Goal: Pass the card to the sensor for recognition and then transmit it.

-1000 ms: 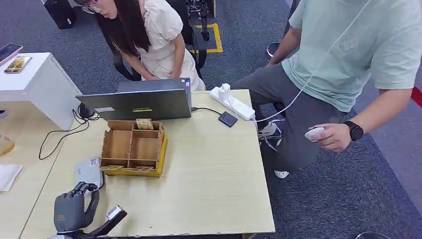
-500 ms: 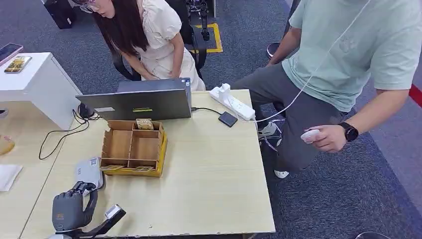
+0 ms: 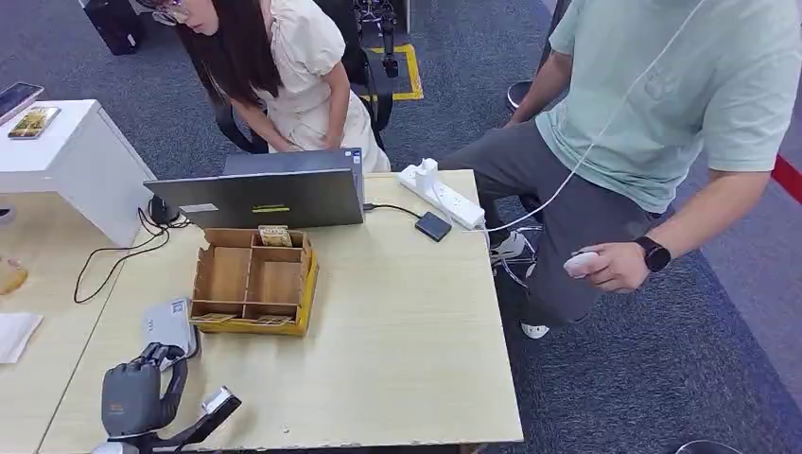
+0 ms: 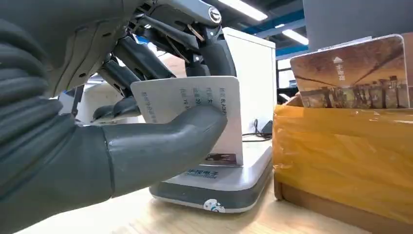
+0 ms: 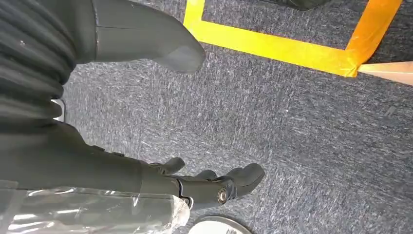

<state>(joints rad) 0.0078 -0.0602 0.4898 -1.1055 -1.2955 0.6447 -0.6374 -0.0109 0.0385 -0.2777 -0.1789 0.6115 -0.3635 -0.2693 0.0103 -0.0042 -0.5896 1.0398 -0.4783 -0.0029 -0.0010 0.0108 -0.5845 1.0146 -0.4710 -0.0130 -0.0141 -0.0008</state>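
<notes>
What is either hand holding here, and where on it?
The left hand pinches a white card by one end, thumb on its face; the right hand holds nothing.

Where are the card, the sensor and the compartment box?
card (image 4: 195, 105): left wrist view, its white printed face, pinched by the left robot hand (image 4: 97, 146).
sensor (image 4: 219, 183): left wrist view, its white top beneath the card.
compartment box (image 3: 251, 281): head view, its inner divider.
</notes>
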